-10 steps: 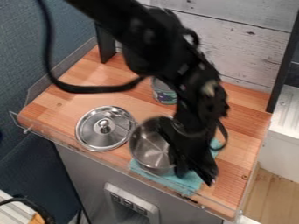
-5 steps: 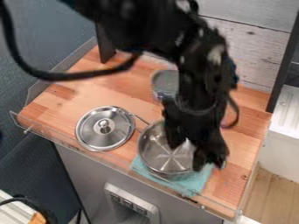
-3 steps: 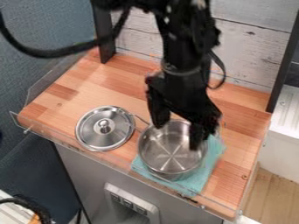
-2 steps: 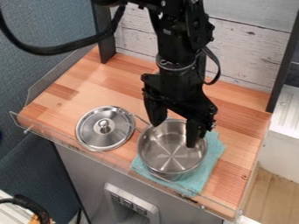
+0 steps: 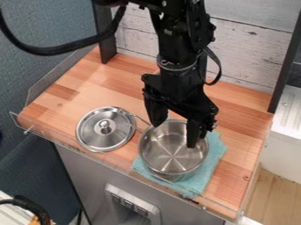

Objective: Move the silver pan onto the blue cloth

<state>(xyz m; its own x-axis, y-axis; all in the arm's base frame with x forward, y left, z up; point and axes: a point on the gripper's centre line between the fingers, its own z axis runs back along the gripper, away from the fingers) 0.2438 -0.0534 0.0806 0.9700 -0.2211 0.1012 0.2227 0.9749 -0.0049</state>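
In the camera view, the silver pan (image 5: 171, 156) sits upright on the blue cloth (image 5: 211, 165), perhaps a little past its edge, so the move looks done. The gripper (image 5: 174, 135) hangs over the pan's far side, fingers spread wide, gripping nothing. Only clearing the arm away seems left

Counter (image 5: 97, 85) free behind the lid (image 5: 94, 134) — fingers (image 5: 192, 135) crowd the pan (image 5: 171, 154).

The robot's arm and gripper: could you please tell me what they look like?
The arm is black and jointed, with small pale bolts, a thick black cable and a thinner one by the wrist. The gripper is black, with two fingers.
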